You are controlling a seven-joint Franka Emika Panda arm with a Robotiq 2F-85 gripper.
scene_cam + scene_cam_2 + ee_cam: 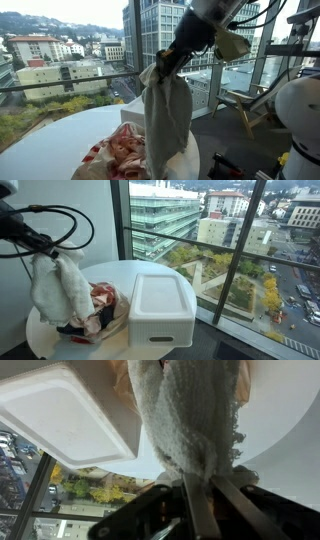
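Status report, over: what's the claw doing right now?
Claw shut on cream terry towel, hanging over round white table. Red-patterned cloth heap at its lower end. White lidded plastic box alongside.

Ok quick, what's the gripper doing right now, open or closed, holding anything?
Gripper: closed on the cream towel, which hangs above the white table.

the towel (166, 112) is cream, the box (160, 305) white, the cloth (124, 150) red-and-pink patterned.
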